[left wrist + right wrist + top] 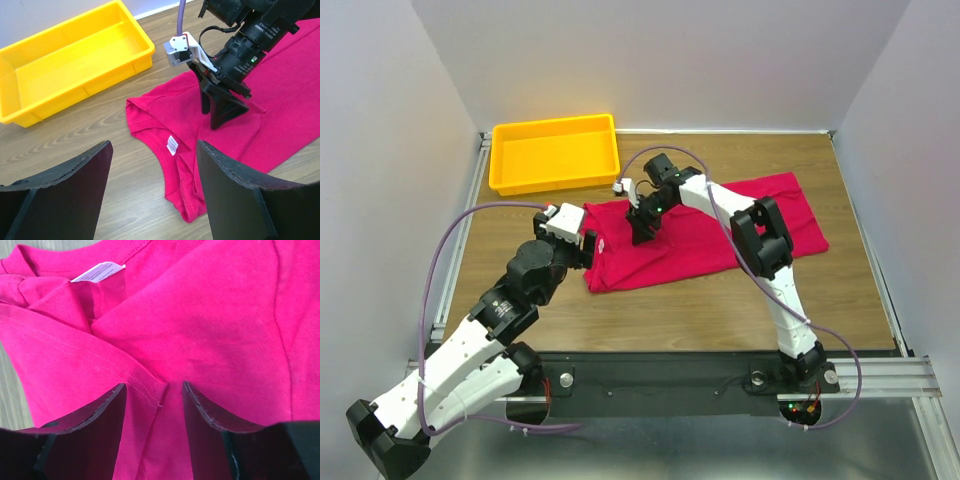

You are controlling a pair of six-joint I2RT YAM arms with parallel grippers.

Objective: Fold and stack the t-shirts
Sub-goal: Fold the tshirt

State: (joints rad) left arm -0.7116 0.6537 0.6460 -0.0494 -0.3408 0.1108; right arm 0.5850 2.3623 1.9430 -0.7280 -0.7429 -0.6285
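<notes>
While shirt [720, 235] lies partly folded under my right end effector [154, 386], jaws half-open astride a ridge | left end effector [154, 150] wide, empty, collar [141, 131] just below | folding, stacking all left.

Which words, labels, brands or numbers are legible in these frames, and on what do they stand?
No text can be read in any view.
The white neck label on the crimson-pink t-shirt: print too small and blurred to read.
The yellow tray: no marking visible.
</notes>
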